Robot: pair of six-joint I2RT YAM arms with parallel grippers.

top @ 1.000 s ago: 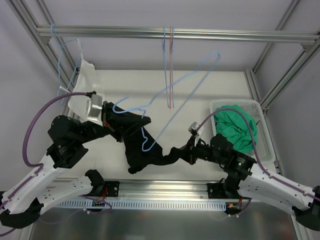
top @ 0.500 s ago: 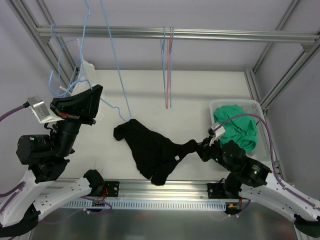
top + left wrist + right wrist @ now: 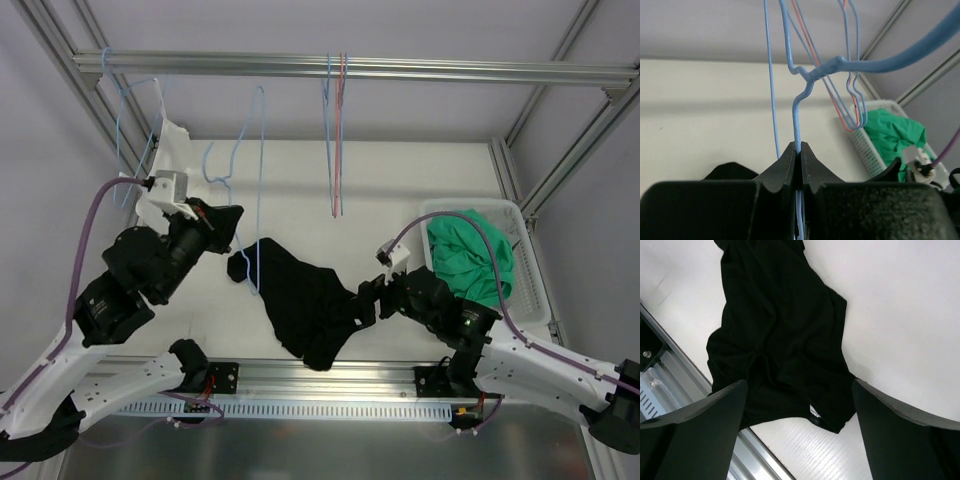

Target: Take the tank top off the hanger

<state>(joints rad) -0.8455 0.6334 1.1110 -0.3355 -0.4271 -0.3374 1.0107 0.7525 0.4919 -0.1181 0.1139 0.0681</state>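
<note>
While left arm [image 3: 150,265] stands raised, fingers [image 3: 791,167] pinch hanger [image 3: 796,125].

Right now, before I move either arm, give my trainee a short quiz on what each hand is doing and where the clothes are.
1. True or false: the right hand is shut on the black tank top.
2. What does the left hand grip? A) the tank top B) the blue hanger C) nothing
3. Fill in: the green cloth lies in the ____.

Key: 1 false, its fingers are spread wide above the tank top, which lies on the table. 2 B, the jaws are closed on the wire. 3 white basket.
</note>
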